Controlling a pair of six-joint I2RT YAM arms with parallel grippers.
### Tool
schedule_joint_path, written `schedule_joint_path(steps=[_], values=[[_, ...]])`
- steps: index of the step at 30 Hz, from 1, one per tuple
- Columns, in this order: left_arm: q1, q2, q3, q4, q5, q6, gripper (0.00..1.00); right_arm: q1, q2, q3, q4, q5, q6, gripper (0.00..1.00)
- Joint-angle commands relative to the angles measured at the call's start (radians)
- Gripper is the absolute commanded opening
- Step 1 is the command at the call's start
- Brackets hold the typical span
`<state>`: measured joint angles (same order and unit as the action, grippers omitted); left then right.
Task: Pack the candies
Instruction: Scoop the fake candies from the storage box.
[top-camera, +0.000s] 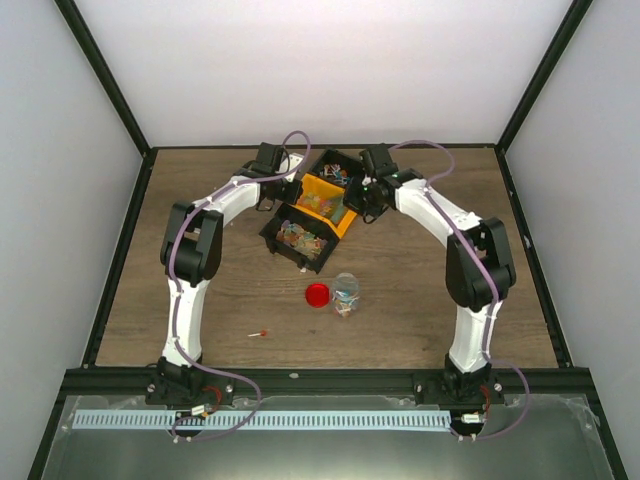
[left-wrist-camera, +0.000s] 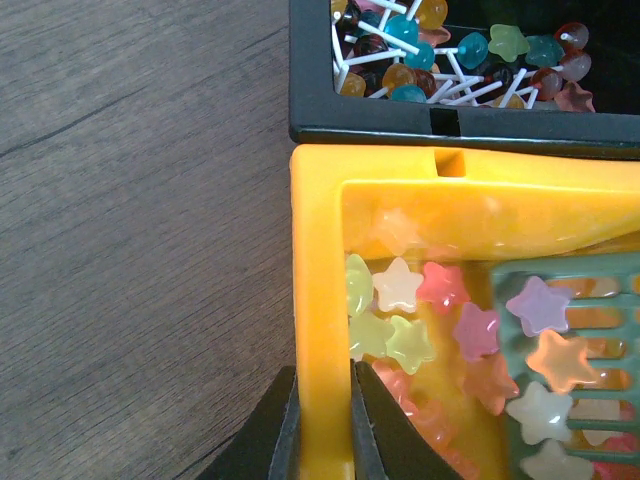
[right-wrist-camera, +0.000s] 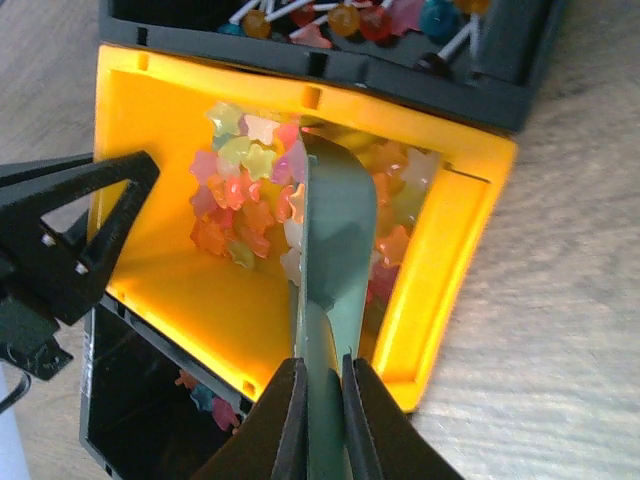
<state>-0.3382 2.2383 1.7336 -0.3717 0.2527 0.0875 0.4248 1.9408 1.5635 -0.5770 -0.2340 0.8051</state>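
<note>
Surface: matte brown wood-grain table.
Candies: glossy translucent pastel stars heaped in yellow bin; round ones on white sticks in black bin beyond.
Position: stars just ahead of right gripper, around the blade of the green scoop; just past left gripper, inside the wall.
Right gripper: closed tight on scoop handle.
Left gripper: pinching yellow bin wall.
Bins: hard plastic, boxy.

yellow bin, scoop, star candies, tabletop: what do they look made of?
yellow bin: likely moulded plastic, glossy, with a sheen on its smooth walls.
scoop: probably plastic, dull green, with moulded slots.
star candies: translucent and pastel. Gummy or hard, cannot tell.
tabletop: matte wood grain. Veneer or laminate, cannot tell.
</note>
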Motion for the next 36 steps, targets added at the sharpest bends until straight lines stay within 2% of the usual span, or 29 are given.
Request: schedule_joint_path(steps=[1,13,17,22,30,32,36], values=[[0.01,0.059,0.002,-0.056,-0.022,0.048,0.04,-0.002,-0.032,-0.049,-0.066,0.045,-0.008,0.01],[0.011,0.056,0.004,-0.071,-0.001,0.045,0.04,-0.008,0.219,-0.013,0.168,-0.18,-0.02,0.01],[0.01,0.055,0.006,-0.076,0.006,0.041,0.04,-0.034,0.214,-0.125,0.39,-0.37,-0.001,0.01],[0.009,0.05,0.003,-0.081,0.002,0.038,0.04,-0.075,0.205,-0.264,0.631,-0.535,0.037,0.01],[0.009,0.063,0.004,-0.079,-0.012,0.024,0.04,-0.108,0.143,-0.435,1.001,-0.722,0.122,0.01],[0.008,0.069,0.002,-0.079,-0.016,0.021,0.04,-0.114,0.14,-0.454,1.07,-0.761,0.156,0.01],[0.01,0.072,0.001,-0.077,-0.029,0.009,0.04,-0.124,0.127,-0.467,1.081,-0.777,0.165,0.01]])
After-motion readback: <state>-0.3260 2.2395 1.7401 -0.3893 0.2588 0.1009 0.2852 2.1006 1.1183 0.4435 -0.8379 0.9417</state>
